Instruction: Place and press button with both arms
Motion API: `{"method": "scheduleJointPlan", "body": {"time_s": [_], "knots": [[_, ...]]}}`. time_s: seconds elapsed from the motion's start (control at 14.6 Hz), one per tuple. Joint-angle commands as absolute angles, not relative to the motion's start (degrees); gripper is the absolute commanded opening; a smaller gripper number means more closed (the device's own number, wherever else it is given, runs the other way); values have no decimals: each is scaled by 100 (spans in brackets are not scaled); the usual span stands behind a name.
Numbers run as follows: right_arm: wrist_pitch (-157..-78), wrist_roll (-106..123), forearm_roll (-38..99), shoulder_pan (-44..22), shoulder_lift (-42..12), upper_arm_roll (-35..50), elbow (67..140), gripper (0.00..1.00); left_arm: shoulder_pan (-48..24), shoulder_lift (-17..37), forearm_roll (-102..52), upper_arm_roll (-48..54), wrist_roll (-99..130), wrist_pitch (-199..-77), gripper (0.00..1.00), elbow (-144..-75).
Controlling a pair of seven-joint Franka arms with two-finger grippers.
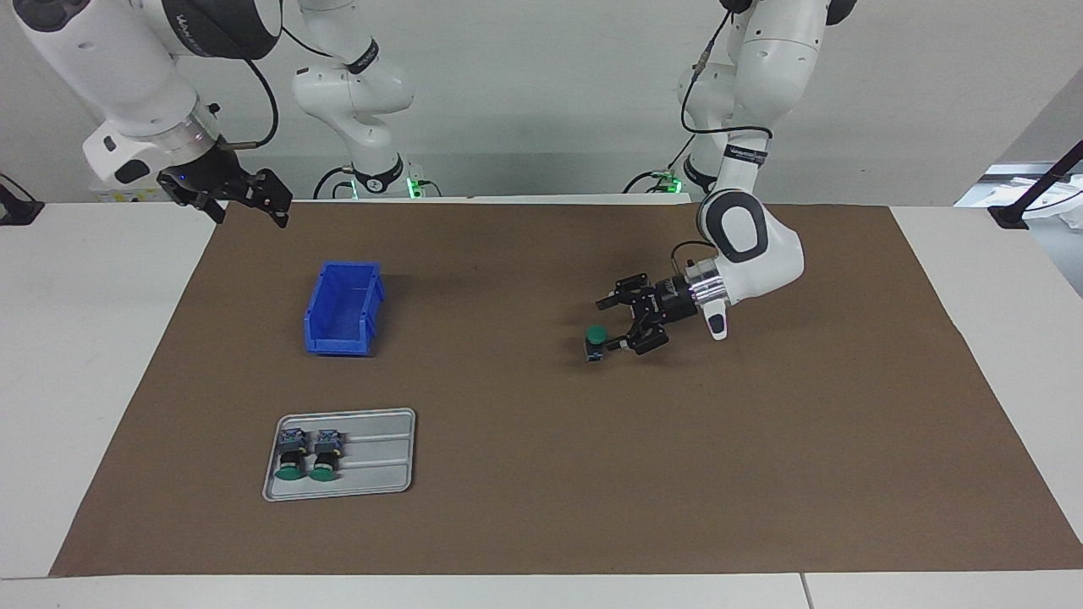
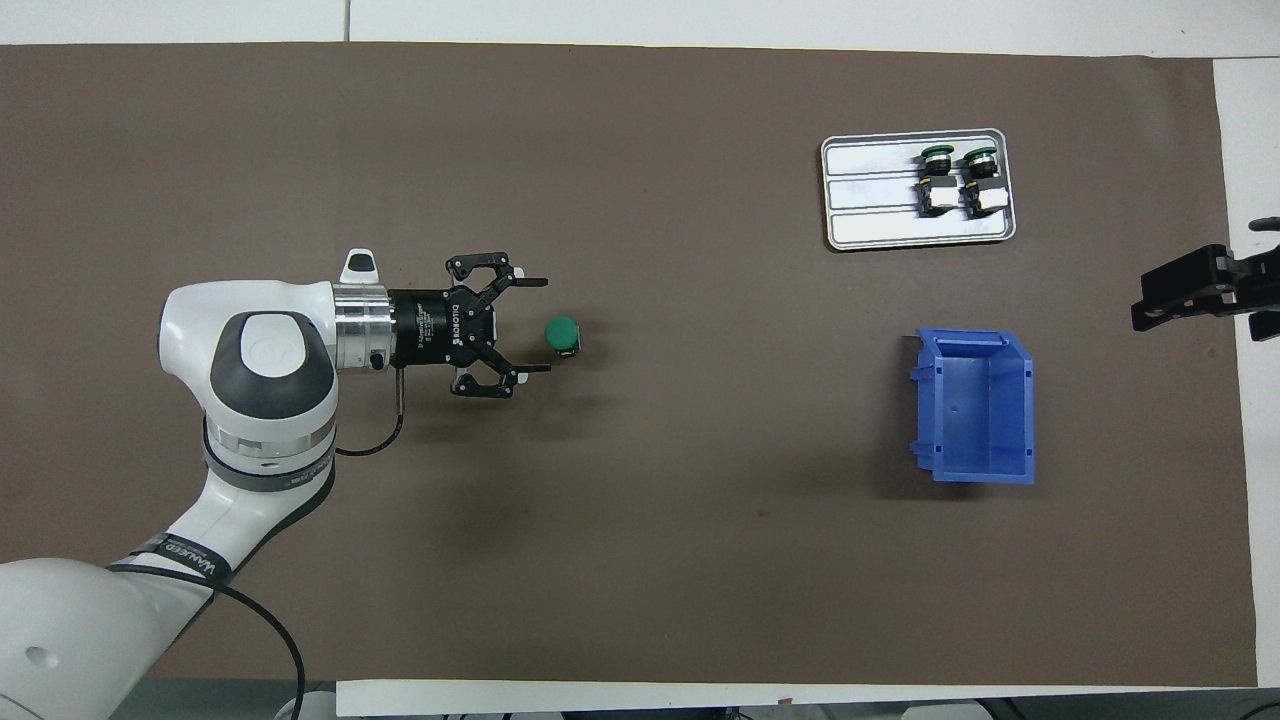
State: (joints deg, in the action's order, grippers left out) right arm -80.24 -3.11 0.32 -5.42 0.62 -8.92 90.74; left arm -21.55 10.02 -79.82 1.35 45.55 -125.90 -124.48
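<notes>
Button [image 1: 596, 341] standing cap-up on the mat, just off the spread, empty fingertips of the left gripper [image 1: 624, 324]; right gripper [image 1: 254, 193] waits, jaws wide open.

The large white left arm bends low over the table, wrist level, and its black two-finger left gripper [image 1: 616, 323] [image 2: 538, 326] has its fingers spread wide. The large white right arm waits raised at its own end, black right gripper [image 1: 275, 205] [image 2: 1150, 300] tilted downward.
</notes>
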Motion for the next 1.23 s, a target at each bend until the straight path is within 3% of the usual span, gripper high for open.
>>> {"method": "scheduleJointPlan", "body": {"time_s": [0.0, 1.16], "knots": [[-8104, -237, 9, -501, 185, -870, 9220, 99, -2145, 835, -7026, 62, 5026, -12674, 100, -12226], [-8104, -237, 9, -501, 185, -870, 9229, 99, -1854, 615, -2667, -18, 5678, -11356, 100, -10899]]}}
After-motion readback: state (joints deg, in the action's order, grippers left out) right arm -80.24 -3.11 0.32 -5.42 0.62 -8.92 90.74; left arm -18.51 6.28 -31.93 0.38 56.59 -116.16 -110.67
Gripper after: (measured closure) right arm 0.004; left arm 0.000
